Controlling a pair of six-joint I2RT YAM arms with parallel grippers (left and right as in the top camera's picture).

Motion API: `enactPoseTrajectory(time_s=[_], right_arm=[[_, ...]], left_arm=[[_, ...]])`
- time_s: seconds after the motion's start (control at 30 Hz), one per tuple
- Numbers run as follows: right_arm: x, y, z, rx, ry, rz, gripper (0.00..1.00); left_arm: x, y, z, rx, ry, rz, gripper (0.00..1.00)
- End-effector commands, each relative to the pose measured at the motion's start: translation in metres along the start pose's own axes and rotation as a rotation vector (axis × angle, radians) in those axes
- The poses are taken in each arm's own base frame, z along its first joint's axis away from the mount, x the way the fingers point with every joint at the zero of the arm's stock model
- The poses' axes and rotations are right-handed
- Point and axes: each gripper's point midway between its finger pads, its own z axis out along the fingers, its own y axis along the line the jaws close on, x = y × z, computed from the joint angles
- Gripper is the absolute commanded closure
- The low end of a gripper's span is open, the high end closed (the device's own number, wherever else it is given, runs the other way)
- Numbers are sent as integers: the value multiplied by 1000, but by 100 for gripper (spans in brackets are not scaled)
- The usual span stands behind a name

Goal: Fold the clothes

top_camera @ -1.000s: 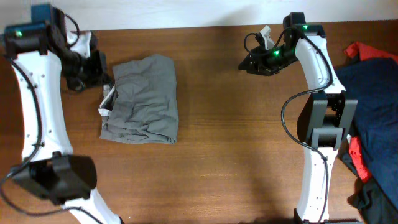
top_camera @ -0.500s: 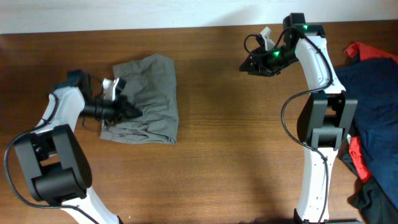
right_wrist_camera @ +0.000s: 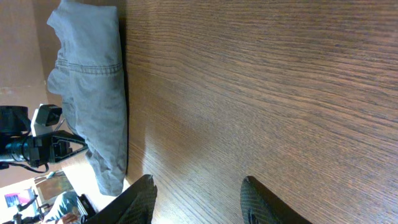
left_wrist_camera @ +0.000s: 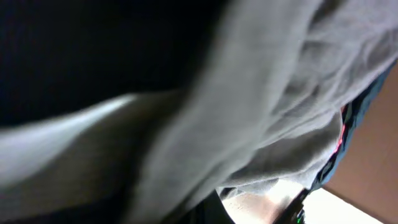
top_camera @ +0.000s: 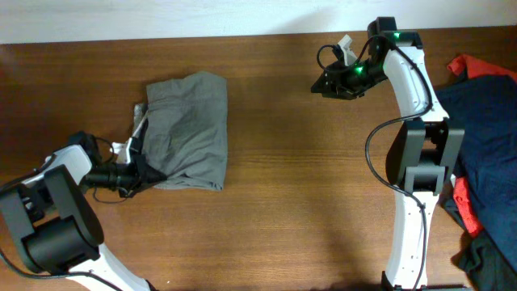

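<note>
White arm links (top_camera: 409,74), black joints (top_camera: 423,153), black cables (top_camera: 370,155), green lights (top_camera: 397,35).

Left claw (top_camera: 139,172) low, outstretched; right claw (right_wrist_camera: 196,200) high, fingers apart.

Brown wooden table (top_camera: 291,202) with a heap of spare cloth at its right edge.
The table top is a warm, mid-brown board with fine grain running along its length, and a pale strip of wall (top_camera: 202,16) borders its far edge. At the right edge a dark navy blue garment (top_camera: 485,137) lies crumpled in a broad heap that reaches from near the far right corner down toward the near right corner. A bright red cloth (top_camera: 477,66) shows above the navy heap by the far right corner, touching it, and more red shows at the heap's left side lower down. Black fabric (top_camera: 485,259) is bunched at the near right corner.
</note>
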Motion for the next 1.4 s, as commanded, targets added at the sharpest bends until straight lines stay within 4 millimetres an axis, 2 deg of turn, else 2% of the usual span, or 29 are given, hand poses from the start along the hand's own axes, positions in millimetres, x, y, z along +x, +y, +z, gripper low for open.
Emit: enactPoseTrajectory(time_s=[0.0,0.07,0.2,0.33,0.4,0.47,0.6,0.77,0.87,0.97,1.07,1.17,1.3,1.37], right_arm=[[-3,10,-8,5,-17,-38,51],[-3,10,-8,5,-17,-38,51],[-4,10,-8,5,-18,-38,51],[-4,10,-8,5,-18,-38,51],[-4,10,-8,5,-18,-38,51],[-4,10,-8,4,-18,-38,50],[-3,10,-8,5,-15,-35,51],[-3,11,-8,-1,-17,-36,51],[-5,11,-8,-3,-22,-41,51],[-4,11,-8,-3,-21,-41,51],[-4,11,-8,-2,-21,-41,50],[-5,11,-8,-2,-22,-42,51],[-5,11,-8,-2,-22,-42,51],[-5,11,-8,-2,-22,-42,51]], left_arm=[[-14,-9,-19,-56,-46,22,100],[-22,-28,-31,-63,-78,79,100],[-41,-82,-59,-75,-181,254,100],[-59,-127,-77,-83,-286,415,100],[-69,-137,-77,-84,-323,472,100],[-78,-138,-71,-80,-338,494,100],[-92,-122,-54,-76,-321,461,100],[-96,-105,-18,11,-243,442,100],[-108,-87,3,21,-235,436,99],[-121,-65,13,-10,-251,388,99],[-130,-37,10,-92,-274,346,99],[-139,-13,-5,-159,-313,310,98],[-150,3,-30,-167,-370,276,98],[-154,-2,-40,-132,-384,271,99]])
